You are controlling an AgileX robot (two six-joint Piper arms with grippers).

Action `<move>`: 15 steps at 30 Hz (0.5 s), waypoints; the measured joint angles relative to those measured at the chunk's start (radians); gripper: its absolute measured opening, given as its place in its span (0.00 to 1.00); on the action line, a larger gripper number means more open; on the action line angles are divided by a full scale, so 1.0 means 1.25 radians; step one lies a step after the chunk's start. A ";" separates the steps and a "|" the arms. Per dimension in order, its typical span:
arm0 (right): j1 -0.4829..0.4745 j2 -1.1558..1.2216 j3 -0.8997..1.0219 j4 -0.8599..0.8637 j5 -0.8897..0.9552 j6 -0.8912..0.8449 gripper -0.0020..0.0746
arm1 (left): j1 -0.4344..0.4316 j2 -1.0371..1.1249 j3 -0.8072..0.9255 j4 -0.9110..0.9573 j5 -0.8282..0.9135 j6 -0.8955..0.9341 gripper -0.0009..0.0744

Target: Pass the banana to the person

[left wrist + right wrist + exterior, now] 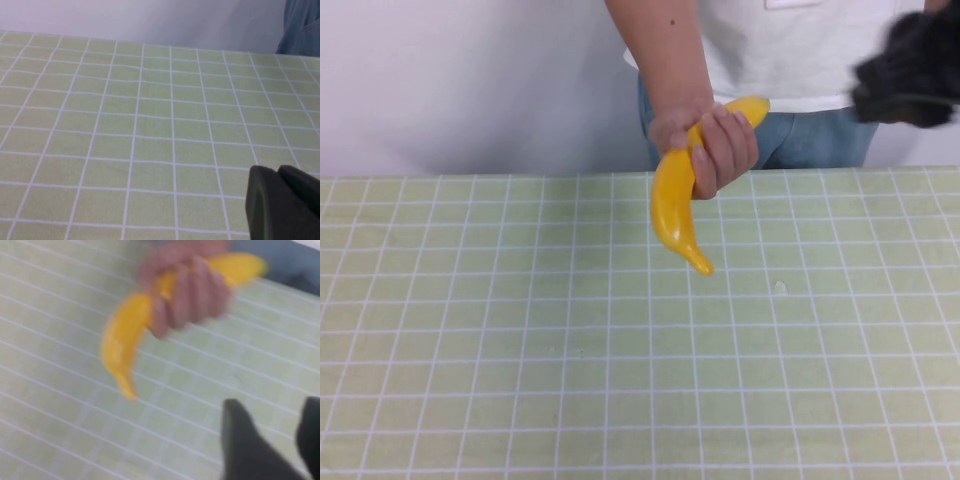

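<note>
The person (pixel 790 50), in a white T-shirt and blue jeans, stands behind the table's far edge. Their hand (pixel 720 145) grips the yellow banana (pixel 675 205) by its upper half, above the far middle of the table, lower tip pointing down. The banana also shows in the right wrist view (pixel 122 335), held by the hand (pixel 187 290). My right gripper (pixel 910 65) is raised at the far right, off the banana; in its wrist view (pixel 277 415) it is open and empty. My left gripper (pixel 280 172) shows only in its own wrist view, fingers together, over bare table.
The table (pixel 520 330) has a pale green cloth with a white grid. A white wall (pixel 470 80) rises behind the far edge. A small speck (pixel 780 287) lies on the cloth right of the middle.
</note>
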 joint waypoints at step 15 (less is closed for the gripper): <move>0.000 -0.268 0.328 -0.095 -0.034 0.076 0.02 | 0.000 0.000 0.000 0.000 0.000 0.000 0.01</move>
